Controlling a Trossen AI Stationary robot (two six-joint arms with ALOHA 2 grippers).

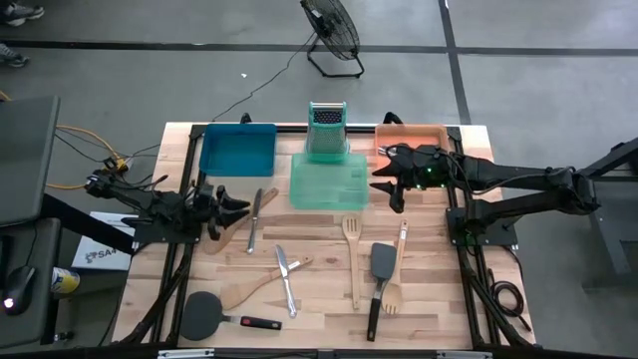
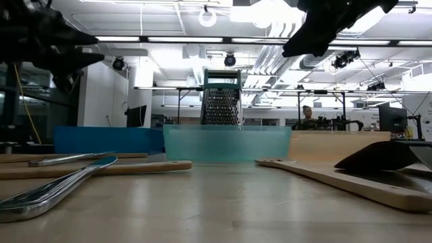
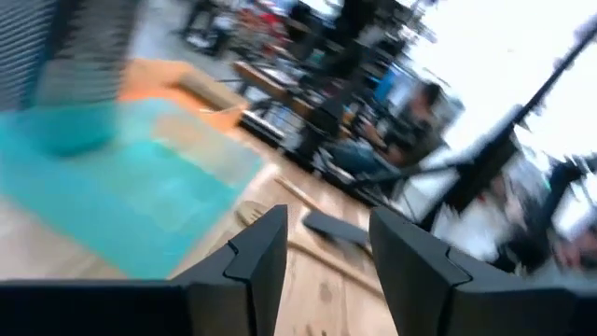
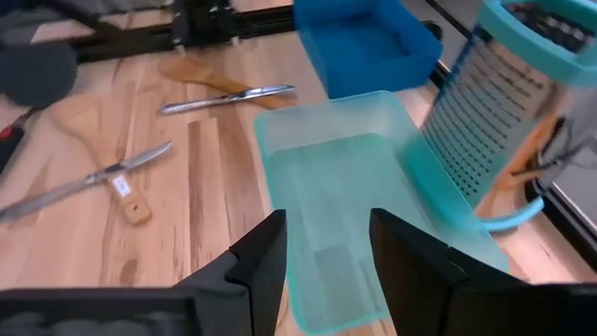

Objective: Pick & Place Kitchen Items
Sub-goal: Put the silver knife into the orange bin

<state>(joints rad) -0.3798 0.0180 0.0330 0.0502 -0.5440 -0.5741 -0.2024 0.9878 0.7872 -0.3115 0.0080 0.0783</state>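
Nothing picked yet; utensils [image 1: 289, 279] lie loose on the table [image 1: 329, 319] in front of the green tray [image 1: 329, 182]. We should drop over one handle, square the fingers across it. Left gripper [image 1: 237, 211] by the knife [image 1: 254, 219], right gripper [image 1: 384, 186] beside the tray: both parted, empty.

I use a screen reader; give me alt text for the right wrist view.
The right claw, open and empty, hovers over a pale green tray with a metal box grater beside it. A blue tray and loose utensils lie on the wooden table beyond.
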